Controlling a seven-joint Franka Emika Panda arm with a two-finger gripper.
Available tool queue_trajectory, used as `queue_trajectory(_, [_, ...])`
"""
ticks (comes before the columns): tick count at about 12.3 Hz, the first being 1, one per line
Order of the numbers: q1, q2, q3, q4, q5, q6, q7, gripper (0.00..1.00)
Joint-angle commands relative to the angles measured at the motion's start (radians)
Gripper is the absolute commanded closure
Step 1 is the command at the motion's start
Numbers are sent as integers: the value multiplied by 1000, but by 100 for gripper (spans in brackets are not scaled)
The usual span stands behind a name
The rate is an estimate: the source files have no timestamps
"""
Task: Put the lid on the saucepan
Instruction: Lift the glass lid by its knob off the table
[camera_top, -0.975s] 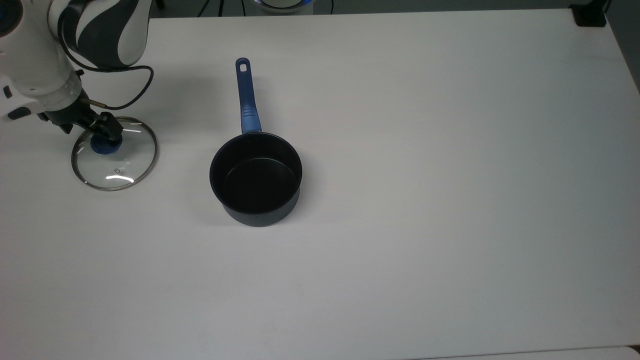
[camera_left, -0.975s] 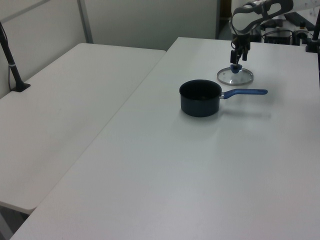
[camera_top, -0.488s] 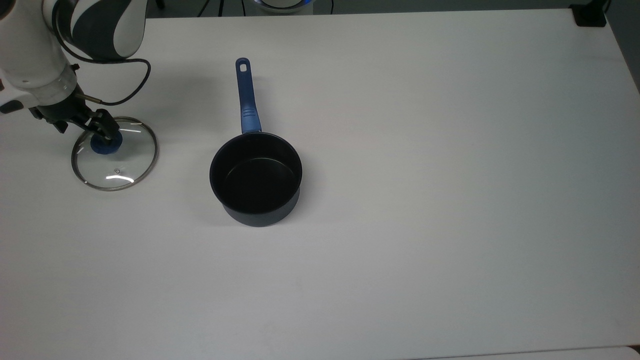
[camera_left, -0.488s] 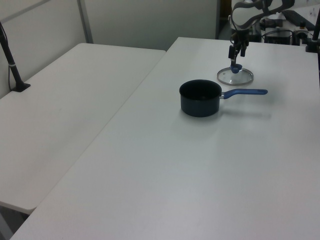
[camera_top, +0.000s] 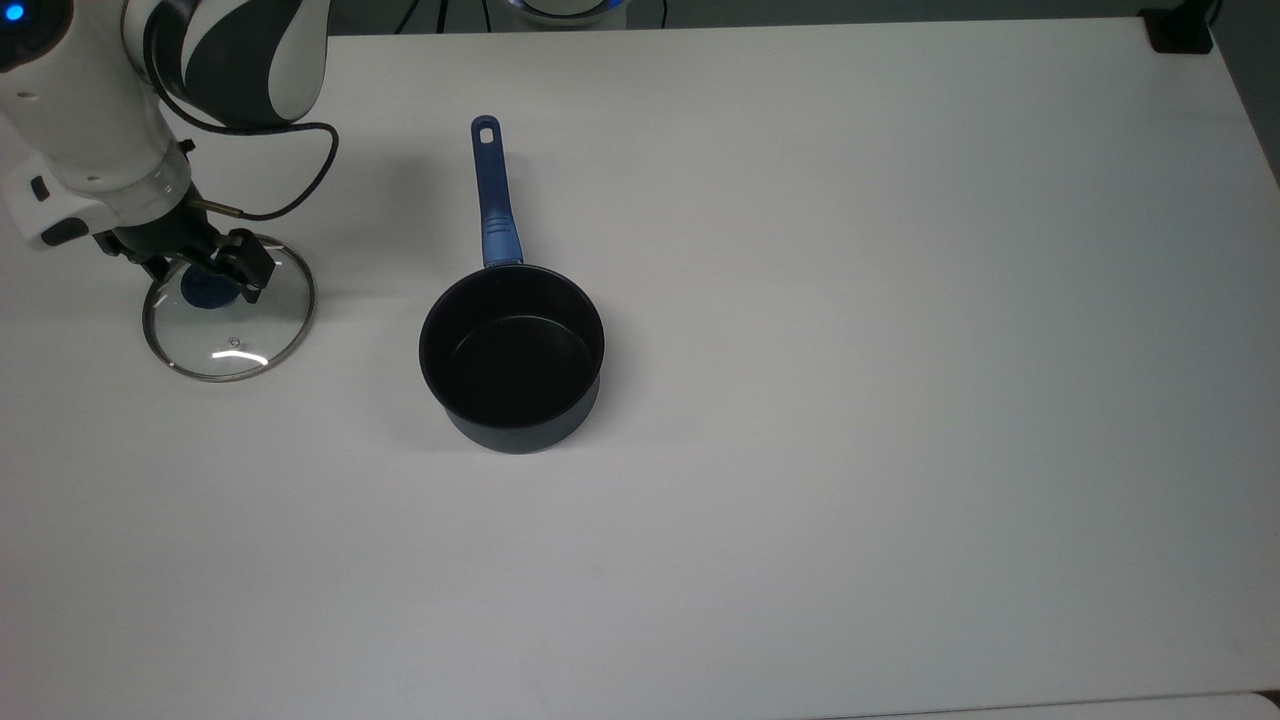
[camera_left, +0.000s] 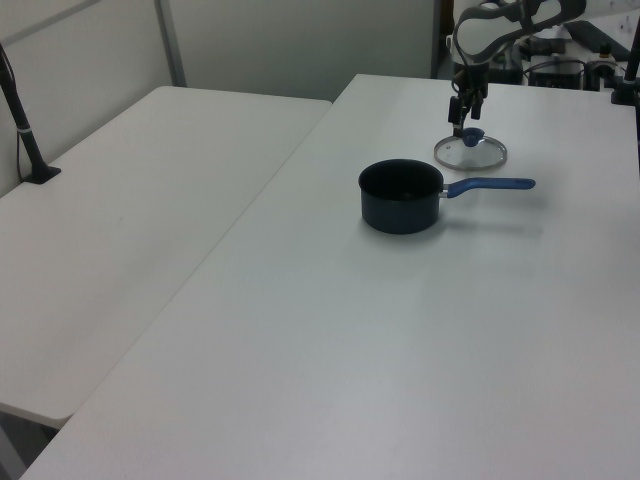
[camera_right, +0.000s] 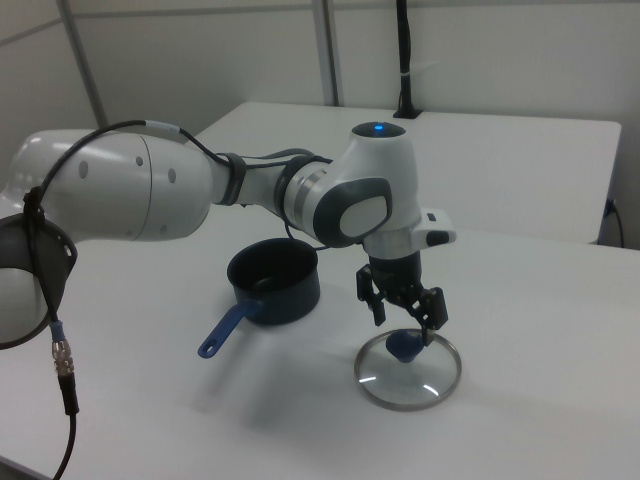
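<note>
Your gripper (camera_right: 404, 312) has come up off the knob (camera_right: 405, 347) since 0.5 s ago; jaws spread, holding nothing, so no grasp yet & you'll need to drop again. Right under the jaws the lid (camera_top: 229, 307) lies flat on the table (camera_top: 850, 350), knob up. Well past it the pan (camera_top: 512, 355) sits open, handle (camera_top: 493, 196) running toward the top view's top edge
</note>
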Motion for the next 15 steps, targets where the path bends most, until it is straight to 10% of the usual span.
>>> queue_trajectory(1, [11, -11, -6, -34, 6, -11, -43, 0])
queue_trajectory(15, [-3, 2, -8, -37, 3, -10, -145, 37])
